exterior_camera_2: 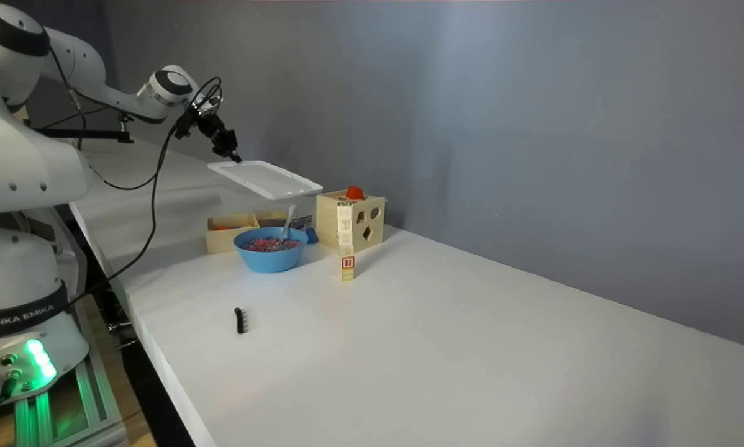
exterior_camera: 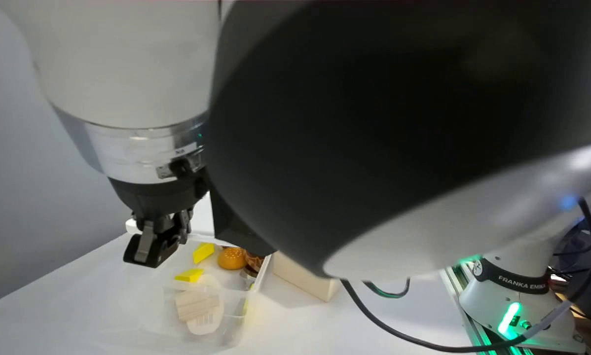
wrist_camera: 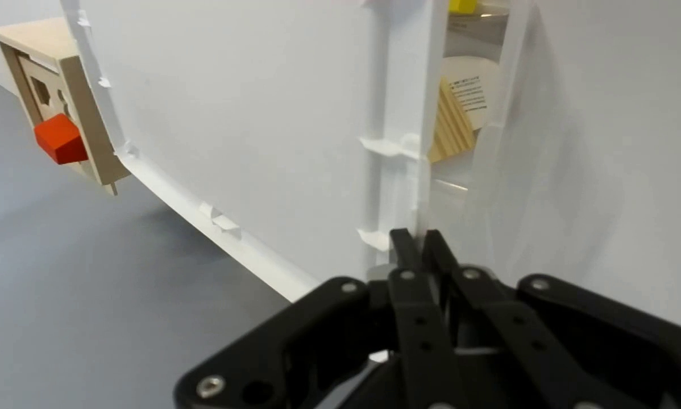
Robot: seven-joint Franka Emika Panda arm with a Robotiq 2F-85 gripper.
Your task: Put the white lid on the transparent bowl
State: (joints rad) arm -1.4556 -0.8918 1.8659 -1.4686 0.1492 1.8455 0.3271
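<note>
My arm [exterior_camera_2: 81, 59] slopes down from its upper joints in an exterior view, wrist angled, stretching out above the white table [exterior_camera_2: 471, 360], with the gripper [wrist_camera: 418, 234] aimed obliquely downward at its end. Its dark-and-white links [exterior_camera: 399, 148] loom close in an exterior view, covering much of the scene. My jaws are pressed together on a raised rim of the white lid [wrist_camera: 249, 113], pinching it along one edge. From that pinch the lid spreads up and to the left in the wrist view; in an exterior view it is raised above the table, reaching from the gripper toward the wooden cube [exterior_camera_2: 330, 223], with the blue bowl [exterior_camera_2: 269, 261] lower in the frame. Just past the gripped edge, to its right in the wrist view, the transparent container [wrist_camera: 515, 74] shows, partly hidden by the lid, with a striped wooden block [wrist_camera: 451, 128] and a pale printed disc [wrist_camera: 472, 71] inside. From these angles I cannot tell whether the white lid touches the container's walls.
</note>
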